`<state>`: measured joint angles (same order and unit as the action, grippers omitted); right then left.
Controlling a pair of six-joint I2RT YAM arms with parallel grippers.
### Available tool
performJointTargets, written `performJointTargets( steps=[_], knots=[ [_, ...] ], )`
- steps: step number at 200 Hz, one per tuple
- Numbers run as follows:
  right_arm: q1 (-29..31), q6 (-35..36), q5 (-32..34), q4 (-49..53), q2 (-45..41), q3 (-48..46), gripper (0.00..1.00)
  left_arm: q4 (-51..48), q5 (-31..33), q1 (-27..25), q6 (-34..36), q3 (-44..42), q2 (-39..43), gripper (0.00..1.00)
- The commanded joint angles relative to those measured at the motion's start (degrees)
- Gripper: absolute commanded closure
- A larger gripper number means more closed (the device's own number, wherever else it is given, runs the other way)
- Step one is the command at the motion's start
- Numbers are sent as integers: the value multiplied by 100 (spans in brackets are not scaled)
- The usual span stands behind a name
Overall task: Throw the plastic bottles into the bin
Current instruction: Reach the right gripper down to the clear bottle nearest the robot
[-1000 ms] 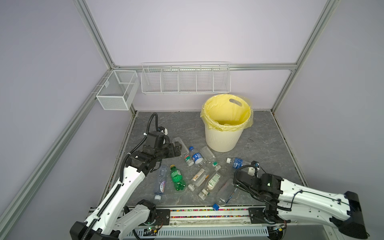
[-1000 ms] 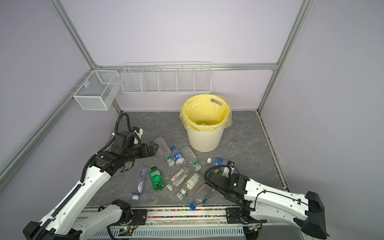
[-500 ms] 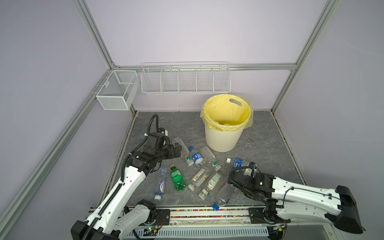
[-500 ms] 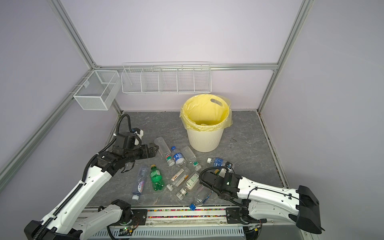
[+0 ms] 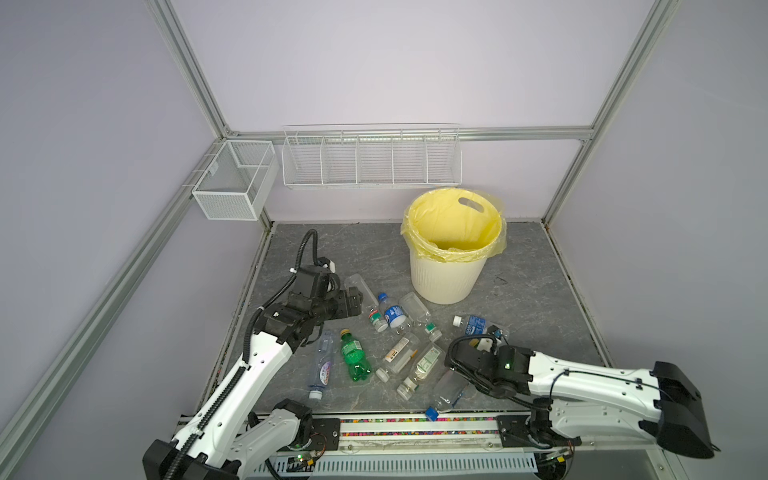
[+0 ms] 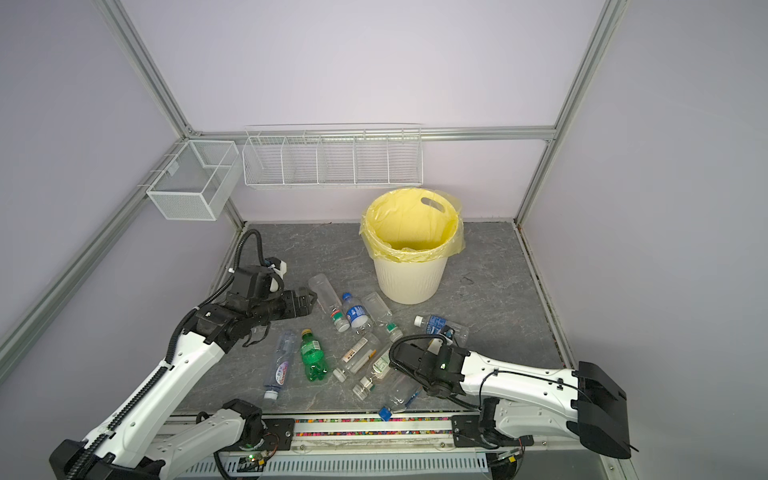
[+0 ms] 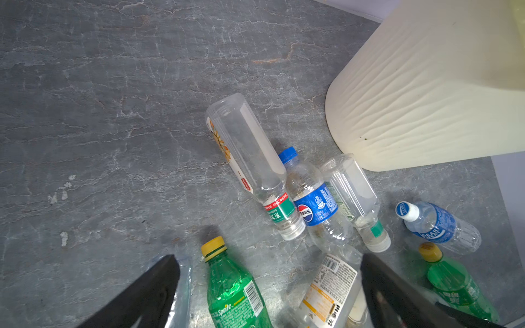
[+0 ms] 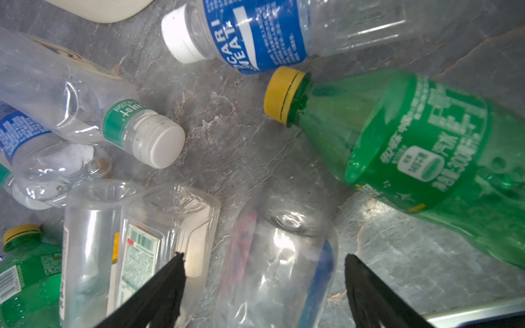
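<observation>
3 lilac walls (image 5: pixel 395 62), 1 grey marbled tabletop (image 5: pixel 353 245) under scattered plastic bottles (image 5: pixel 353 359)

Lilac walls (image 5: pixel 395 62) on aluminium rails (image 5: pixel 519 134) enclose a grey marbled floor (image 5: pixel 523 286). Mesh basket (image 5: pixel 232 187): 10 o'clock. Divided wire rack (image 5: pixel 370 162): 12 o'clock.

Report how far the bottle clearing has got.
Done: nothing; no bottle shows inside the bin. In hand: nothing; the left gripper is open and empty, the right gripper open, its jaws astride a clear bottle. Left: all the plastic bottles lie on the table.
</observation>
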<state>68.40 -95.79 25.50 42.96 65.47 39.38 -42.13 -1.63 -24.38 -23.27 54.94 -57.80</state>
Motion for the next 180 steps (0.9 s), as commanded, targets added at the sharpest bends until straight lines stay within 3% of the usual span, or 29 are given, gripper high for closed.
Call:
performJointTargets(
  steps=[1, 80, 180],
  knots=[
    [53, -486, -261, -109, 213, -85, 10, -85, 107, 30, 90, -52, 7, 0],
    [75, -521, -449, -737, 622, -492, 0, -76, 163, 39, 118, -52, -42, 0],
    [80, -419, -348, -835, 575, -505, 37, -144, 269, 56, 95, -10, -64, 0]
  ],
)
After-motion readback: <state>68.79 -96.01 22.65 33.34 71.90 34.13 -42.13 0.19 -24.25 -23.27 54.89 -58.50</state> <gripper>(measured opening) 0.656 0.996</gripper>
